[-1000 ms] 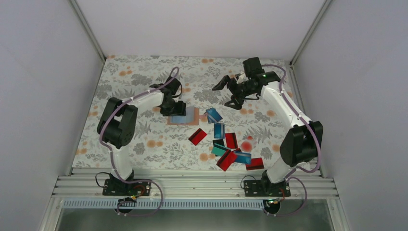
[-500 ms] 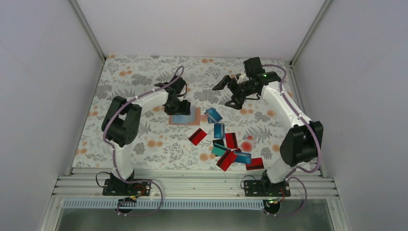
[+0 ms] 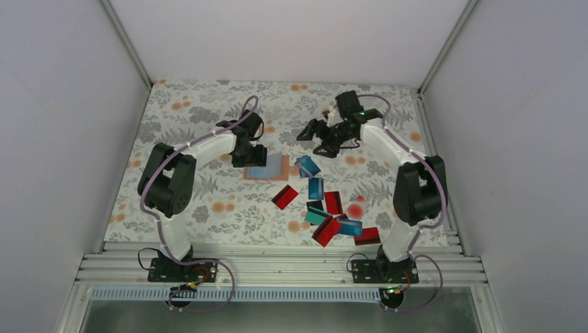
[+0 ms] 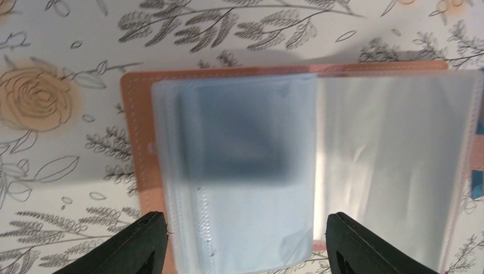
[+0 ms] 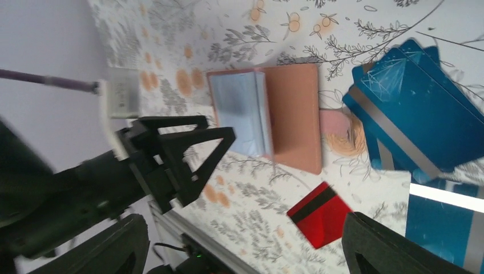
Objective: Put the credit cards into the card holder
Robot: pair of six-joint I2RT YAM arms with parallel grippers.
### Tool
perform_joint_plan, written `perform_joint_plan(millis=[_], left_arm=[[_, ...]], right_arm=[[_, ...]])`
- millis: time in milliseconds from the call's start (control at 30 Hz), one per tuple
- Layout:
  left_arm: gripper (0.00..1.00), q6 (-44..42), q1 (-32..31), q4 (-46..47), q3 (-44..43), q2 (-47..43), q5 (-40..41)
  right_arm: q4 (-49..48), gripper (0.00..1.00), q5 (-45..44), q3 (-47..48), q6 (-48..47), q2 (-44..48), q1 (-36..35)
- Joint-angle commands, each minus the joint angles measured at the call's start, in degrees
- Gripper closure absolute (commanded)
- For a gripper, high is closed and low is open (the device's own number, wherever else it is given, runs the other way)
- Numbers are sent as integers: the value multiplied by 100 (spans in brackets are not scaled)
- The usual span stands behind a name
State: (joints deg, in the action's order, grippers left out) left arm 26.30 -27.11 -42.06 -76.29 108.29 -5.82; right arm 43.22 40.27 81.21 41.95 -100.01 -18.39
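The card holder [image 4: 137, 142] lies open on the floral cloth, tan leather with clear plastic sleeves [image 4: 394, 154]; a dark blurred shadow falls on the left sleeve stack. My left gripper [image 4: 246, 245] hovers low over it, open, its fingertips [image 4: 140, 245] either side of that stack without touching. In the top view the holder [image 3: 279, 171] sits mid-table under the left gripper [image 3: 251, 159]. Several loose credit cards lie to its right: blue [image 3: 308, 166], red [image 3: 285, 197], teal [image 3: 317, 216]. My right gripper [image 3: 310, 137] hangs open and empty in the air behind them.
The right wrist view looks down on the holder [image 5: 294, 114], blue cards [image 5: 411, 114], a red card [image 5: 319, 214] and the left arm's gripper [image 5: 171, 154]. White walls enclose the table; an aluminium rail [image 3: 277, 267] runs along the near edge.
The right arm has come down lower and its jaws have narrowed a little. The left gripper drifted right and back, staying over the holder.
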Motion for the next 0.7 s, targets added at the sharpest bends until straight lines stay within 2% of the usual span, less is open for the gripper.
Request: perform_joint_plan(millis=[0,333,667], left_arm=[[31,-25,167,53,180,-236,-139],[34,-186,278,255,290,-222,-536],[34,-257,305,308,285,-64,-636]], right_arm=[[-299,17,-363,220,-835,-602,-408],[-350,35,-516,742,-1244,-1604,-1076],[-282,55,-522,1134,-1482,-2229,-1244]])
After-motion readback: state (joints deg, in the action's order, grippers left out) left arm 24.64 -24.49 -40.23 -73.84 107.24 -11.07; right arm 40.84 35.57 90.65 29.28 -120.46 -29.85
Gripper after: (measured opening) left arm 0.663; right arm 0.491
